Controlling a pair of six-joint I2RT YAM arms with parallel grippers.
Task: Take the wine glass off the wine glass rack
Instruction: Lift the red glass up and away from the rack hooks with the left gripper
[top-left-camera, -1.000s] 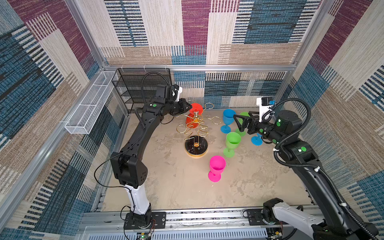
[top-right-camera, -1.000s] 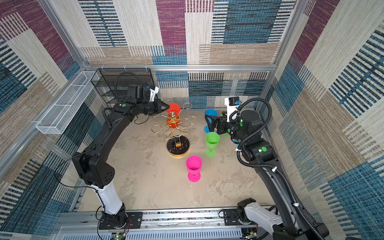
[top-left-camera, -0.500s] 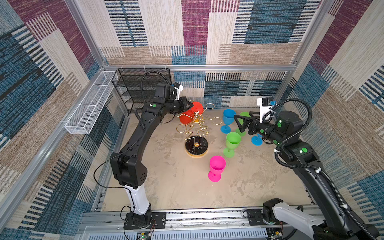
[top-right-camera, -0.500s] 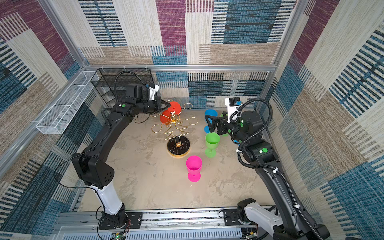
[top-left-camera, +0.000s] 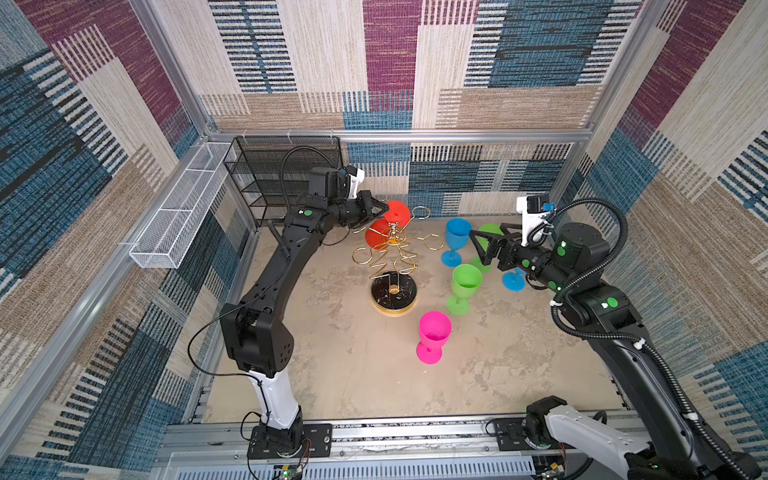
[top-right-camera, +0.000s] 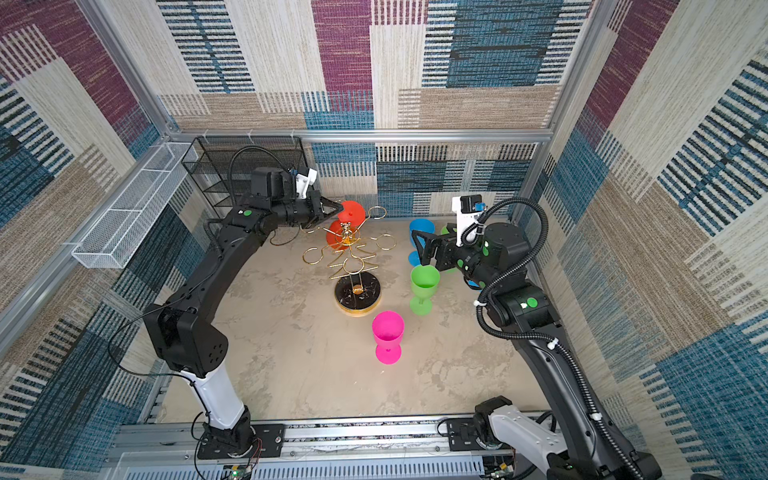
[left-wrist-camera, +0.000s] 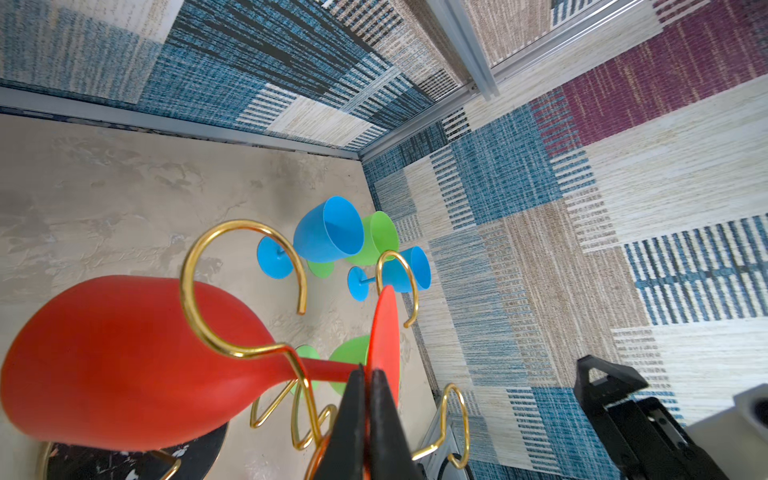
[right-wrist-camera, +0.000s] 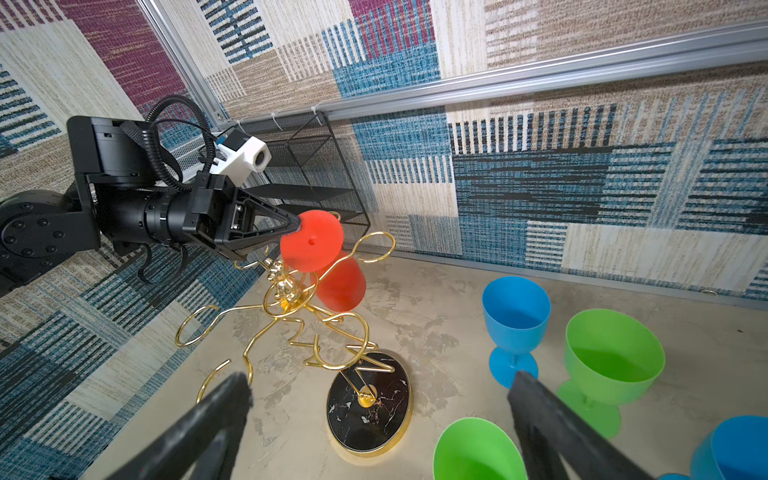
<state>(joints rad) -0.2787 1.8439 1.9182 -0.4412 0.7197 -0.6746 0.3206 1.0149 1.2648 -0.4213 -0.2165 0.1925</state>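
And the red wine glass has tipped in the last second: it hung as one red blob, and now foot disc and bowl show side by side in both top views! The left gripper has snapped closed and pinches the edge of that foot disc, jaws pressed tight on it. The glass is not free of the stand, though. In the left wrist view a gold ring arm of the wine glass rack crosses the stem right where it meets the bowl.

Over on the right, the right gripper hangs spread wide, holding nothing, among the standing cups (a blue glass and a green glass closest). A pink glass stands just in front of the rack's base. The black mesh shelf stands behind the left arm, and the white mesh basket is on the left wall.
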